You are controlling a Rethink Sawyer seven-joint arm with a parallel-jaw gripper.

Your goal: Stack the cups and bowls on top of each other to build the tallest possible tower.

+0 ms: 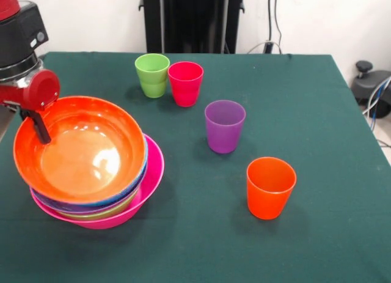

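The tower is a pile of nested bowls at the front left. The pink bowl (pixel 153 176) is the base, with thin rims of a green bowl (pixel 98 214), a purple bowl (pixel 58 203) and a blue bowl (pixel 139 180) showing above it. The orange bowl (pixel 85 151) lies on top, tilted toward the camera. My gripper (pixel 41 135) is at its far left rim and is shut on it, one black finger (pixel 41 125) inside the bowl. The green cup (pixel 152 75), red cup (pixel 185 82), purple cup (pixel 224 126) and orange cup (pixel 269 186) stand upright on the table. The yellow cup is hidden.
The green table cloth (pixel 305 112) covers the table. A black upright structure stands at the far edge. A black stand with cables (pixel 369 81) is off the table's right side.
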